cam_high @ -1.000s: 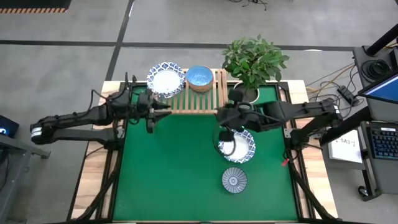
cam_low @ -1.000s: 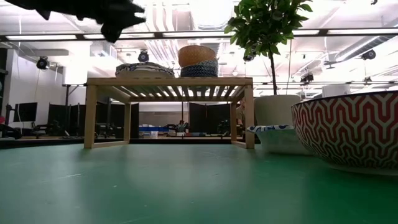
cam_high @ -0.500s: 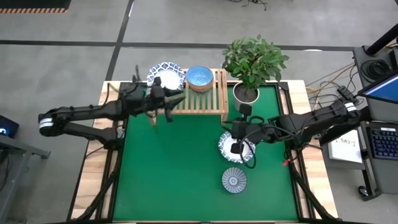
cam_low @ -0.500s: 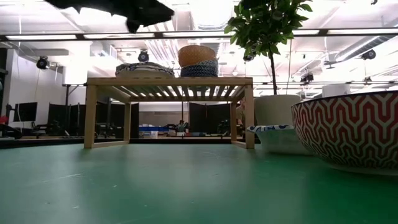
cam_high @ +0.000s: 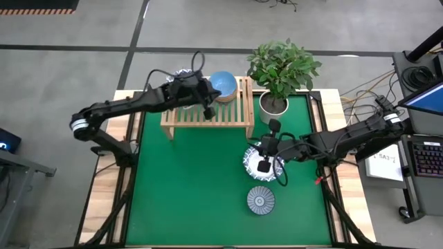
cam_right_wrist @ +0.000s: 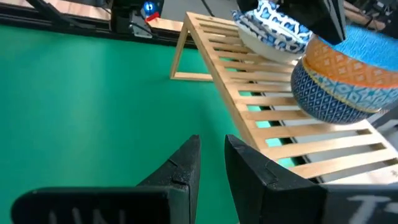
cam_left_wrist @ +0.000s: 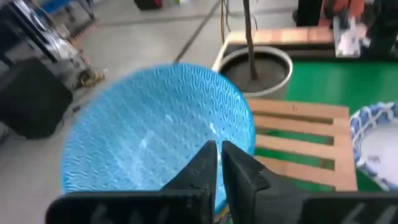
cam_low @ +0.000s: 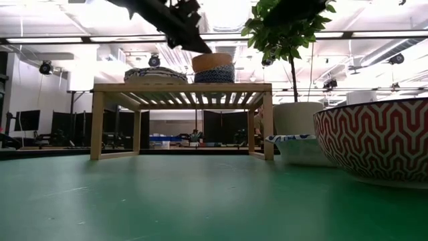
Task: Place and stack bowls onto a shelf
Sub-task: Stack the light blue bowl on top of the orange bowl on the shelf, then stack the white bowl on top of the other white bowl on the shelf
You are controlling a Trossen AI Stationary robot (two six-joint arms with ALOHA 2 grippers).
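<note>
- Over the last second I watched the left gripper (cam_high: 208,111) swing from the table edge beside the shelf (cam_high: 232,119) up across its top, ending over the near edge of the stack of small bowls (cam_high: 222,86).
- On the way its fingers came together; in its wrist view the two tips sat almost touching with nothing between them, right over the light-blue bowl (cam_left_wrist: 158,134) that tops the stack.
- The right gripper (cam_high: 264,166) had lifted off toward the shelf and then dropped back, and it now hung above the white bowl with the blue rim (cam_high: 250,163) on the green mat (cam_high: 187,194).
- Its fingers stood a little apart, and I could see nothing held between them in its wrist view.
- I judged that the left arm had let go of its last bowl and was nudging or checking the stack, so the shelf side looked settled for now.
- The shelf carried a blue-rimmed white stack (cam_low: 155,74) and the small stack; two bowls were left on the mat: the blue-rimmed one and one (cam_high: 261,200) nearer the front edge, grey patterned inside and red-and-white outside.
- The left arm reached out long and slanted from the table's left side, its wrist over the shelf top.
- The right arm came in from the right edge, stretched low, its gripper pointing toward the shelf.
</note>
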